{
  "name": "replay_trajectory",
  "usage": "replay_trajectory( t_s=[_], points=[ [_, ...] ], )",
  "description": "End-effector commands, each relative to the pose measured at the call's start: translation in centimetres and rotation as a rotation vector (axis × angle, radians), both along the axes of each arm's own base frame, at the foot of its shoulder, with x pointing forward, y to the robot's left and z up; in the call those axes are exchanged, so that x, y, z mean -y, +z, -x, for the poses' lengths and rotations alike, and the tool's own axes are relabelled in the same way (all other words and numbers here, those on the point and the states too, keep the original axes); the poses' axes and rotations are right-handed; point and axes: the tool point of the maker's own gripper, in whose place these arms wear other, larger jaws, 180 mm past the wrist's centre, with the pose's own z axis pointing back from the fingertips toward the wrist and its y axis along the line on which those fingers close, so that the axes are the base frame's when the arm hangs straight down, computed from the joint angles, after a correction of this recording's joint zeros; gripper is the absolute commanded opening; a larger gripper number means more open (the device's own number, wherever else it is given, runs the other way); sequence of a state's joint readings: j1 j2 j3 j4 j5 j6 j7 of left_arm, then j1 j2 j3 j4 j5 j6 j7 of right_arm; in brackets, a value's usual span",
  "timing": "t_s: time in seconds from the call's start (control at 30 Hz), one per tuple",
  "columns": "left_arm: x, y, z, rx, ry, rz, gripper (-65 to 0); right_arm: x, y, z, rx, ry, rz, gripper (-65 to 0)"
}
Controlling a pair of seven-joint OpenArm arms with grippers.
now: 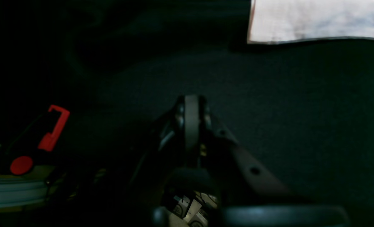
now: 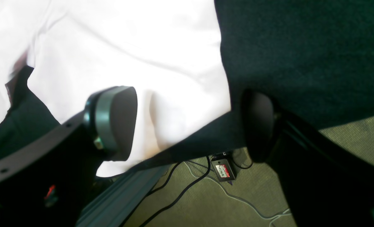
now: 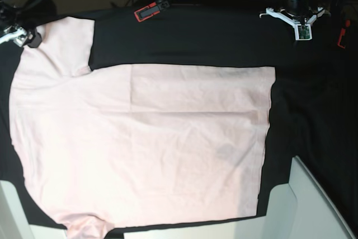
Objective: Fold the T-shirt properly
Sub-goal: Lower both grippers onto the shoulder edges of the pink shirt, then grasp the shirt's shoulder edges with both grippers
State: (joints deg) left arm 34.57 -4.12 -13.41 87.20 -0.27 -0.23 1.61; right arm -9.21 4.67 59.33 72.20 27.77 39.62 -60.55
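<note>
1. Base view shows the T-shirt (image 3: pixel 145 149) spread flat, plain side up, over most of the black table cloth (image 3: pixel 184 37); its hem runs down the right part of the desk, one sleeve reaches the far-left corner and the other hangs at the near edge.
2. No fold shows in the body yet, so I judge the task to be at its first step: taking hold of the garment for the opening fold.
3. Right gripper (image 3: pixel 21 36) sits at the far-left corner of the desk, at the tip of the far sleeve. In the right wrist view its jaws stand wide apart, one pad over pink cloth and the other over the black cloth at the desk edge, with the shirt's edge between them. Nothing is pinched.
4. Left gripper (image 1: pixel 191 119) has its jaws closed together with nothing between them. In the left wrist view it hovers over bare black cloth, well apart from the shirt corner seen at the top of that view.
5. Red-and-black clamps (image 3: pixel 151 9) lie along the far edge of the desk, clear of the shirt.
6. Next move, as I judge it: the right gripper should lower and close on the sleeve edge, taking only the shirt and not the table cloth under it. The left gripper would need to open and travel to the shirt before it can help.
</note>
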Motion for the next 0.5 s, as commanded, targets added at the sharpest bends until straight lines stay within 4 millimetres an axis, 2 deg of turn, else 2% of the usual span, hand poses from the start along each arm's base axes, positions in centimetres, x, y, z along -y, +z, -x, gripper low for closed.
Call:
replay_trajectory(
  t_s=[0.0,0.13,0.23,0.37,0.43,0.47],
  points=[
    [-0.3,0.9,-0.6,0.04,-0.001,-0.015,-65.0,0.5,0.6,-0.4,0.018,0.008,0.014,-18.1],
    [-0.3,0.7,-0.6,0.038,0.004,-0.012,-65.0,0.3,0.5,-0.5,0.015,0.018,0.012,-32.8],
    [-0.1,0.7,-0.7,0.039,0.0,-0.009,-65.0,-0.9,0.3,-1.2,0.011,0.071,0.002,-42.4],
    [-0.2,0.9,-1.3,0.06,0.017,0.007,-65.0,-2.2,-0.1,-1.5,0.016,0.079,-0.02,-44.7],
    [-0.6,0.9,-1.2,0.088,0.066,0.065,-59.8,-2.2,-0.1,-1.6,0.02,0.077,-0.02,-47.9],
    [-0.8,1.0,-1.3,0.104,0.092,0.098,-54.9,-2.2,-0.1,-1.6,0.02,0.078,-0.02,-52.2]
  ],
)
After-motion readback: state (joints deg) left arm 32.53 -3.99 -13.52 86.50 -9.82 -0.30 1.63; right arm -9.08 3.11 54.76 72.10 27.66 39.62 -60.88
